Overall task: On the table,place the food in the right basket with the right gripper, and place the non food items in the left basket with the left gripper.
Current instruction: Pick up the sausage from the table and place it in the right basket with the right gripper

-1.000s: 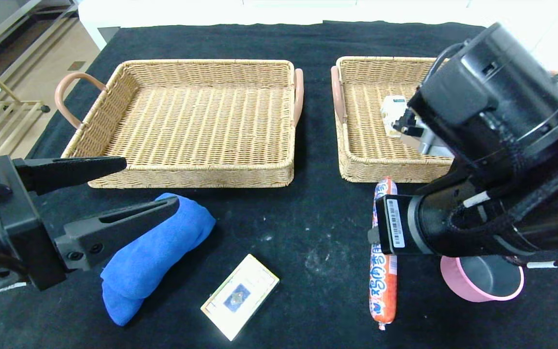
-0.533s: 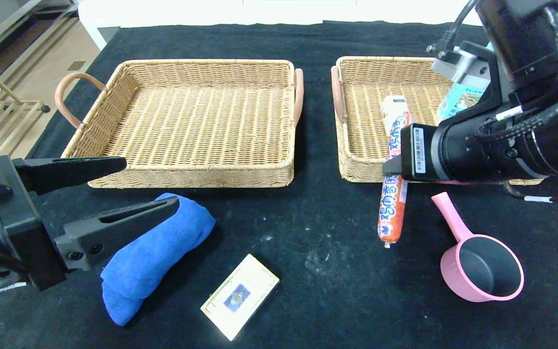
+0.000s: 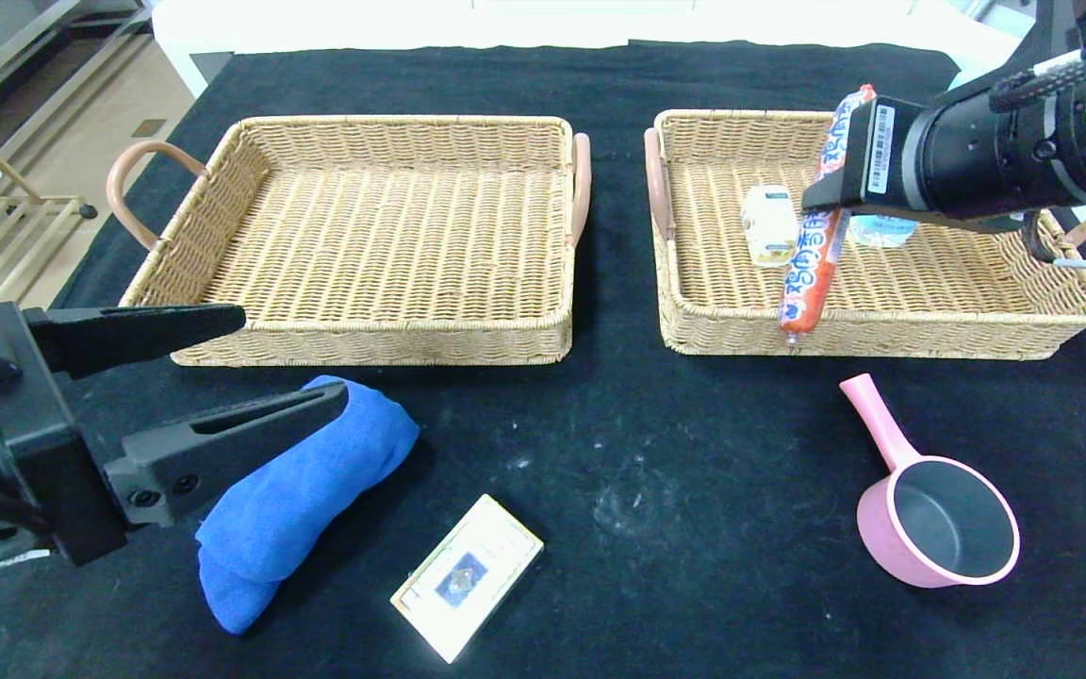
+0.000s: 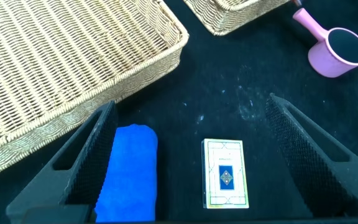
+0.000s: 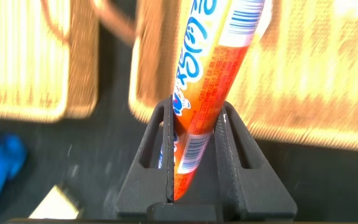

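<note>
My right gripper [image 3: 830,203] is shut on an orange sausage [image 3: 816,250] and holds it tilted above the right wicker basket [image 3: 882,335], its lower end over the front rim. The right wrist view shows the sausage [image 5: 207,74] clamped between the gripper's [image 5: 194,124] two fingers. My left gripper [image 3: 293,356] is open and empty at the near left, above a blue cloth [image 3: 303,495]. In the left wrist view the cloth [image 4: 129,174] and a card box [image 4: 225,173] lie on the table below the gripper. The left basket [image 3: 373,335] is empty.
A card box [image 3: 468,575] lies near the front edge. A pink pot [image 3: 939,528] with a handle sits at the near right. A small white packet [image 3: 769,224] and a pale blue packet [image 3: 882,229] lie in the right basket.
My right gripper has lifted the sausage off the table and carried it away from me, to above the right basket. The left arm has not moved.
</note>
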Controlling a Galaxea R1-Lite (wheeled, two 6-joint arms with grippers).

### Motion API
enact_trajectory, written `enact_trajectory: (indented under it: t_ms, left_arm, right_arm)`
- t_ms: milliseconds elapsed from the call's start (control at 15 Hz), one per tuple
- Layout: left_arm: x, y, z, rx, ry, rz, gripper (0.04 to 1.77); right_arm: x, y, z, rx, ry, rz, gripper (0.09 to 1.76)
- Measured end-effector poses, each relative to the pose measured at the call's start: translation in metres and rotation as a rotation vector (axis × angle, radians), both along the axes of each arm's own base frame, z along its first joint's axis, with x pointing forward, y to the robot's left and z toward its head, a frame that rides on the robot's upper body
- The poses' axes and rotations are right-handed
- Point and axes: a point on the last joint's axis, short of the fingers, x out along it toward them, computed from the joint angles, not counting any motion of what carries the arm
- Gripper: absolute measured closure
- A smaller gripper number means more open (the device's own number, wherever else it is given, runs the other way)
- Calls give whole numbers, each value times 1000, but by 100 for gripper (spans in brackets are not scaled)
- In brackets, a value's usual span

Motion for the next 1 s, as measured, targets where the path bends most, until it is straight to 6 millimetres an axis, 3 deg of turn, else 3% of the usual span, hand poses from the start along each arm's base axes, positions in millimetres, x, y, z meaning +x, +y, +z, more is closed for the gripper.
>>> enact_trajectory:
  t_ms: [400, 1000]
  left_arm:
    - [-1, 0, 0, -1, -1, 0, 9]
    - [-3, 1, 2, -5, -9, -1, 9]
  right_arm:
    - [34, -17, 5, -32, -134, -69, 137]
    - [69, -36, -2, -108, -205, -141, 137]
